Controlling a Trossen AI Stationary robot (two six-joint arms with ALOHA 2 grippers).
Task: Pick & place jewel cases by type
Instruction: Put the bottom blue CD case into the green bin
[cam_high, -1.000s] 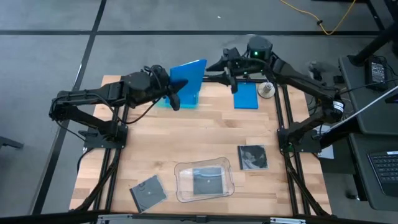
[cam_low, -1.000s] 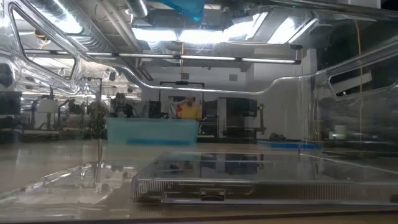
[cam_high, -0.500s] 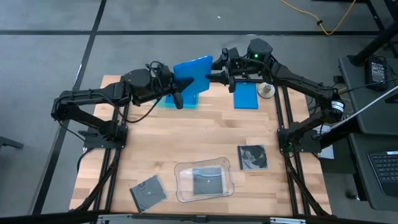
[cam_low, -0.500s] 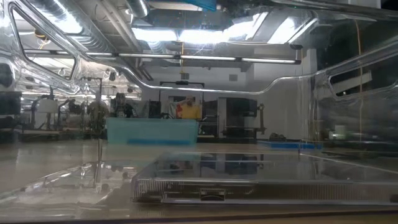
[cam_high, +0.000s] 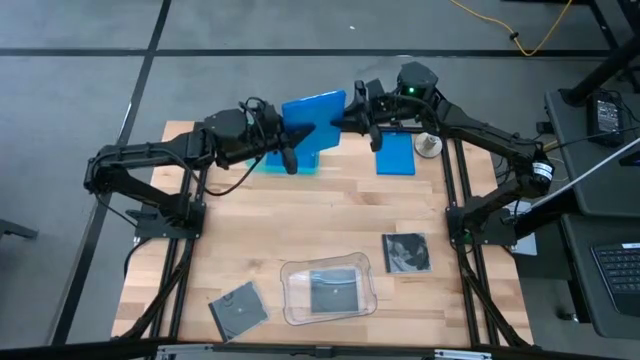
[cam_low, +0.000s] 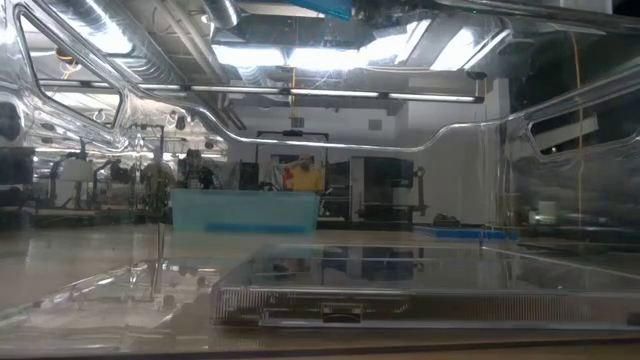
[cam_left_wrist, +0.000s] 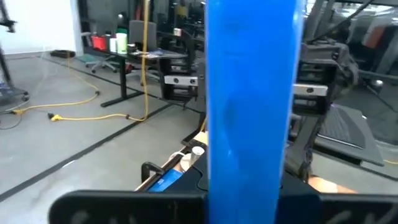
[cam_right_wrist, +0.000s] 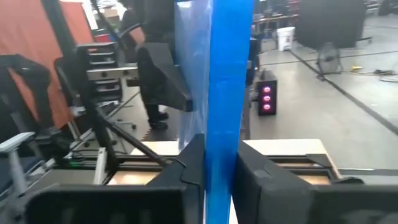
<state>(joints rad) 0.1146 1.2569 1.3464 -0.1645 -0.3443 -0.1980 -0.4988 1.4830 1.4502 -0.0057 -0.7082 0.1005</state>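
Robotics laboratory or workshop. A wooden bench on a black metal frame stands on a grey floor marked with dark lines; a yellow cable trails across it. Beyond are desks with equipment, ceiling strip lights, exposed ducting and a laptop.

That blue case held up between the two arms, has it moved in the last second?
Yes. The raised blue case has drifted toward the right arm's side, nearer the blue case lying flat on the table, which stayed put.
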